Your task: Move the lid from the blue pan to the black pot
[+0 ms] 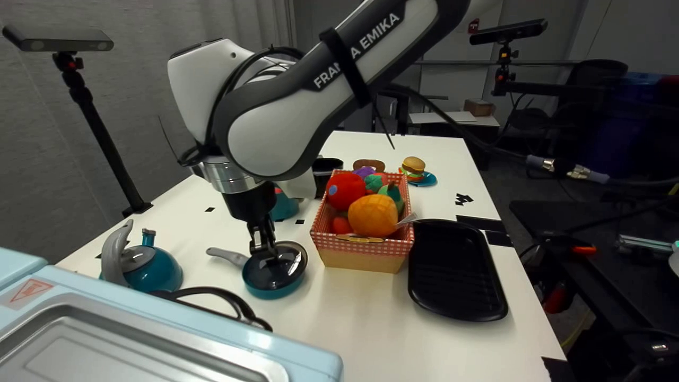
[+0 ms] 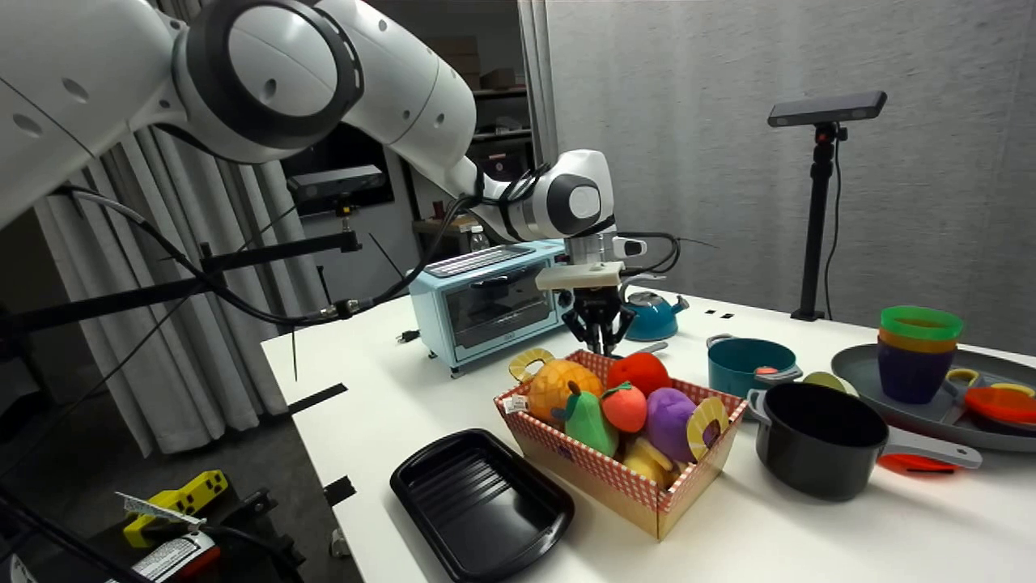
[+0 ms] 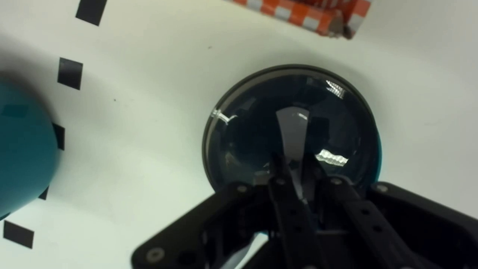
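Observation:
The lid (image 1: pixel 286 268), round, dark and glassy with a grey handle, sits over the blue pan (image 1: pixel 273 292) in an exterior view, tilted with its far edge raised. The pan's grey handle (image 1: pixel 225 255) points away to the left. In the wrist view the lid (image 3: pixel 246 130) covers most of the pan, with a teal rim (image 3: pixel 380 149) showing at its right. My gripper (image 3: pixel 293 164) is closed around the lid's grey handle. The gripper also shows in an exterior view (image 2: pixel 599 336), where the basket hides the lid. The black pot (image 2: pixel 821 441) stands uncovered beyond the basket.
A checked basket (image 2: pixel 591 478) of toy fruit stands between pan and black pot. A deeper blue pot (image 2: pixel 749 360) is beside the black pot. A black tray (image 1: pixel 456 270), a teal kettle (image 1: pixel 154 268), a light blue oven (image 2: pixel 486 304) and a grey plate (image 2: pixel 858 368) are around.

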You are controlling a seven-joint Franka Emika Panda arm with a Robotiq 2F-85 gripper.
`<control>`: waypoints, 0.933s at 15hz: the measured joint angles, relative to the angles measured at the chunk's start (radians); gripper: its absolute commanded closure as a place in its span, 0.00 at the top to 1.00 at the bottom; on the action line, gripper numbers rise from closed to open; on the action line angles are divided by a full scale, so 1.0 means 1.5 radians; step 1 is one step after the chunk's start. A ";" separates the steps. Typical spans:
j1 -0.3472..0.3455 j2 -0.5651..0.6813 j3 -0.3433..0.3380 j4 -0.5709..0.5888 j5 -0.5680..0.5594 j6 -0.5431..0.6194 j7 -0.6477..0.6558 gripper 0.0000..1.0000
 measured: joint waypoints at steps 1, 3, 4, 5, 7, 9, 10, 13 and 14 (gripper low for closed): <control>0.000 0.002 0.000 0.003 0.000 0.000 0.000 0.04; 0.000 0.001 0.000 0.007 0.000 0.001 0.000 0.04; 0.000 -0.010 -0.001 0.006 0.000 0.001 0.000 0.04; -0.001 -0.024 -0.002 0.004 0.000 0.000 0.000 0.04; -0.003 -0.056 -0.002 -0.004 0.000 0.000 0.000 0.04; -0.006 -0.091 -0.003 -0.022 -0.001 0.000 0.000 0.04; -0.008 -0.108 -0.004 -0.031 -0.001 0.000 0.000 0.04; -0.019 -0.153 -0.009 -0.061 0.000 0.000 0.005 0.04; -0.024 -0.168 -0.011 -0.074 0.000 0.000 0.009 0.04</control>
